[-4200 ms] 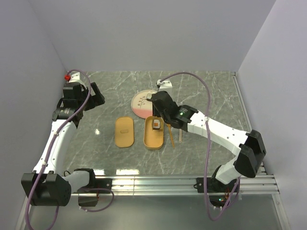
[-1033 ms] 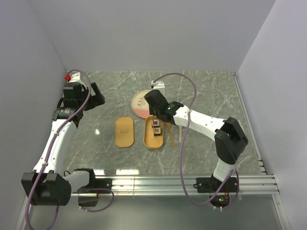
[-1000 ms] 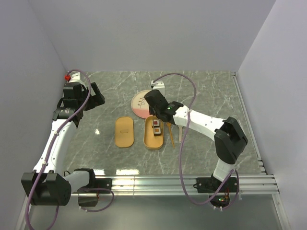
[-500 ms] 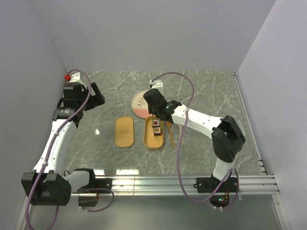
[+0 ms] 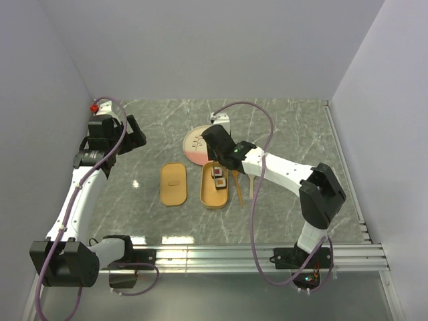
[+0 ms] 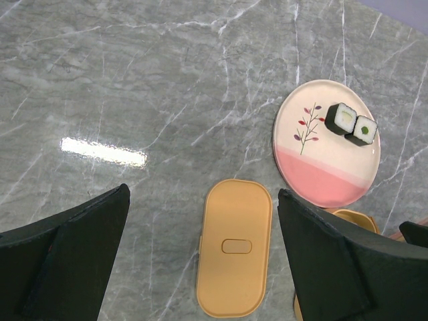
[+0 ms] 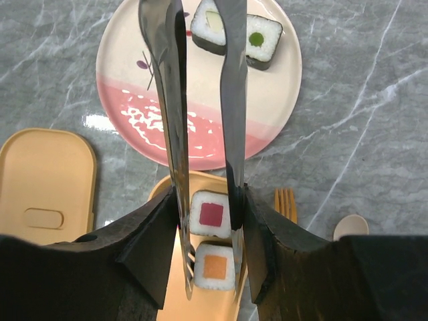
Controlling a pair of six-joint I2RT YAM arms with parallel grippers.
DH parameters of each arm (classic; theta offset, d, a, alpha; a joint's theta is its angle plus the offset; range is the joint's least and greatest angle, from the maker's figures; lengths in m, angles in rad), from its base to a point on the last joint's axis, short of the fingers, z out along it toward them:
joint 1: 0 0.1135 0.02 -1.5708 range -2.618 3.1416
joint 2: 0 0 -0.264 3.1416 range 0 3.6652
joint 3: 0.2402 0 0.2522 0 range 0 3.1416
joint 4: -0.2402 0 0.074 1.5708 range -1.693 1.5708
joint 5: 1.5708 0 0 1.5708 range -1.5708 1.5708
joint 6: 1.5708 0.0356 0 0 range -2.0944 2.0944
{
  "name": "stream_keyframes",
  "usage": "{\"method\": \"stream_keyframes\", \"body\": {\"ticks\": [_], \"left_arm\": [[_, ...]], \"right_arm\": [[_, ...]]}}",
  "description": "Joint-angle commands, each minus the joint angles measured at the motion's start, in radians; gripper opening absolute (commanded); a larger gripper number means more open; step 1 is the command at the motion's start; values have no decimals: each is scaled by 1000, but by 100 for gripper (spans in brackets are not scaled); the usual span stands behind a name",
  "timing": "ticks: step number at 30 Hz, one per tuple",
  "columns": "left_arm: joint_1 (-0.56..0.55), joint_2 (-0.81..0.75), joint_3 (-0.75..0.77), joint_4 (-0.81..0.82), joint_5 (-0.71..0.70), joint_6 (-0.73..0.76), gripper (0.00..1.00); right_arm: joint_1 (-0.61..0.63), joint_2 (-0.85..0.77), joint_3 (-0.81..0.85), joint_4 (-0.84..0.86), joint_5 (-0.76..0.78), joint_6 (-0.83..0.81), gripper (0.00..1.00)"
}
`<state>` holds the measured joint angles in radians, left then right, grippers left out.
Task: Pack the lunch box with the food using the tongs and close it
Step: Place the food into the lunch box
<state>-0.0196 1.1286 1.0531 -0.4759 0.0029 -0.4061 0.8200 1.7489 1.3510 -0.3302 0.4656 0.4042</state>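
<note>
1. Top external view: the lunch box base (image 5: pixel 214 186) lies near the middle of the marble tabletop (image 5: pixel 301 134), its long axis running from the near edge to the far edge. Two sushi rolls (image 5: pixel 218 176) sit in its far half. The matching lid (image 5: pixel 173 184) lies flat just left of it, apart, recess up. The pink-and-cream plate (image 5: pixel 198 146) sits just beyond the box. The right arm reaches in from the near right, with the right gripper (image 5: pixel 215 144) over the plate's near edge. The left arm is raised near the far left corner, its left gripper (image 5: pixel 127 134) well apart from the box.

2. Left wrist view: the lid (image 6: pixel 234 247) lies lengthwise between the wide-open fingers (image 6: pixel 63 257). The plate (image 6: pixel 326 144) carries two green-centred rolls (image 6: pixel 352 123) side by side near its far right rim.

3. Right wrist view: the right gripper (image 7: pixel 204 231) is clamped on the tongs (image 7: pixel 200 80), whose two arms stand slightly parted, tips over the lunch box. Below, the box (image 7: pixel 167 297) holds a red-centred roll (image 7: pixel 210 215) and an orange-centred roll (image 7: pixel 215 266), touching. An orange fork (image 7: pixel 285 202) and a beige spoon (image 7: pixel 351 226) lie right of the box.
</note>
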Motion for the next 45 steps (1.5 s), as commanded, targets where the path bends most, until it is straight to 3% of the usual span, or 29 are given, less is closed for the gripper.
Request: {"method": "stream_keyframes", "body": {"ticks": [1,23,38,45], "left_arm": [[-3,-7,5,30,5,4,100],[-3,-26,-2,30,5,4,100],[-3,-24,-7,28,0,7,100],[-5,-15,-4,28,0,10,99]], "right_arm": [[-7,-77,-10,-1,13,7,49],[8,-153,-10,-15,-5,2,51],[-4,-97,221,-21,11,-82,51],[-76,7,329,3,16,-108,51]]}}
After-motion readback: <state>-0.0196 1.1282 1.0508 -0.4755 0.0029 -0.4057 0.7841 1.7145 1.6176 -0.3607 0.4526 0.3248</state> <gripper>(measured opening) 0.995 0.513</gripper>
